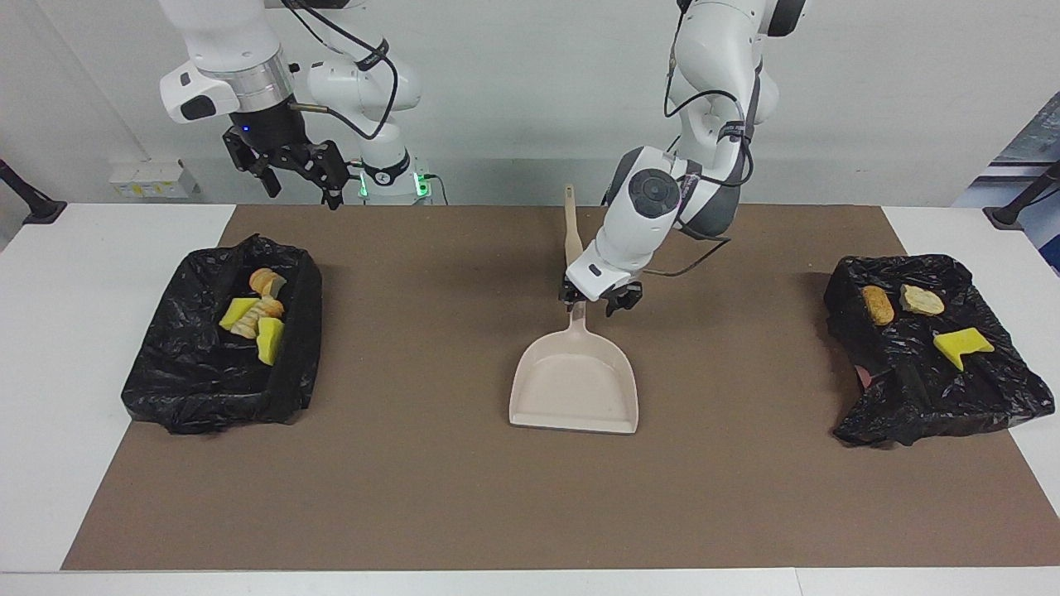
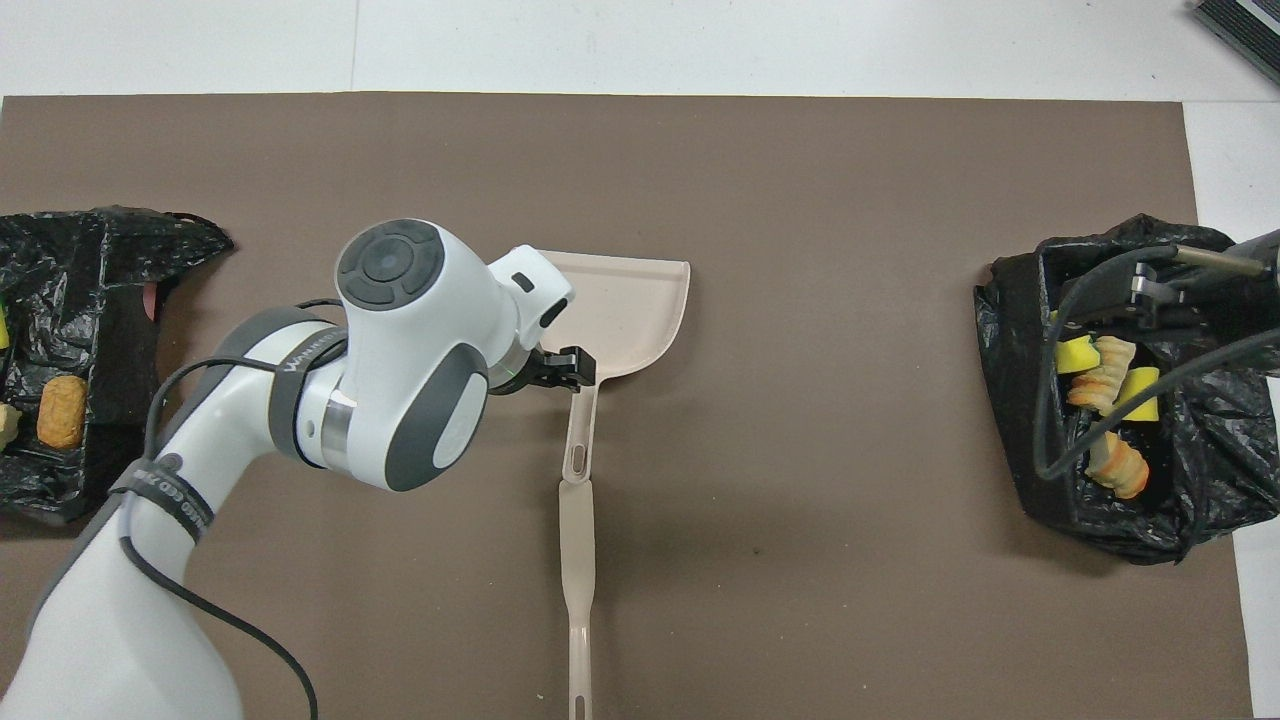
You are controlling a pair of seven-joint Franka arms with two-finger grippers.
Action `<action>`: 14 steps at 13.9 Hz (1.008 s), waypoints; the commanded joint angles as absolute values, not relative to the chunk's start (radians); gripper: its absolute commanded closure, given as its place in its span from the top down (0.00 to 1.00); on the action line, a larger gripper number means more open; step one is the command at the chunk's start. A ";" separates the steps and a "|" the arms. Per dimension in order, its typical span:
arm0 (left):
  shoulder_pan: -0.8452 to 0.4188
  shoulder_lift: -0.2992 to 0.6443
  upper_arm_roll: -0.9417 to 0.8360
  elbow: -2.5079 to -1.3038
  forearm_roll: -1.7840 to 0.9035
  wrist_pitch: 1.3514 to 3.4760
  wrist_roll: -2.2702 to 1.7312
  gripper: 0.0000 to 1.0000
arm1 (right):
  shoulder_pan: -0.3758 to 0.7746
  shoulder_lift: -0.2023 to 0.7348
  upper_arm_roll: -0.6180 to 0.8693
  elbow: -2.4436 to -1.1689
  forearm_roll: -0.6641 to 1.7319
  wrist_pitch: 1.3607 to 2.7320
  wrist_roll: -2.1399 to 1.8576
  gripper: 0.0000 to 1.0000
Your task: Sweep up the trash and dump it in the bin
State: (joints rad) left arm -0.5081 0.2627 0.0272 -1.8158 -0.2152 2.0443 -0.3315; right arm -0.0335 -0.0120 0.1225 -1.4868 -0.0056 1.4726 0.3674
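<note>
Open brown mat (image 1: 431,488) from the dustpan (image 1: 575,389) out to both bag-lined bins (image 1: 219,364) (image 1: 927,364). At the pan's 12 o'clock in the facing view we note the brush handle (image 1: 570,232) lying close, perhaps touching; the left gripper (image 1: 598,302) hangs there too.

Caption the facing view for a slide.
Left gripper open above the dustpan handle; trash sits in the bin.
</note>
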 commanded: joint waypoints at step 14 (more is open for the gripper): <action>-0.083 0.109 0.025 -1.709 -0.037 1.846 0.126 1.00 | -0.041 -0.018 0.127 -1.497 0.018 1.483 0.348 1.00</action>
State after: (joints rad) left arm -0.1231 0.1314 0.0360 -1.7504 -0.0864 1.9152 0.0937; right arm -0.0324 -0.0120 0.1232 -1.4876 -0.0041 1.4726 0.3674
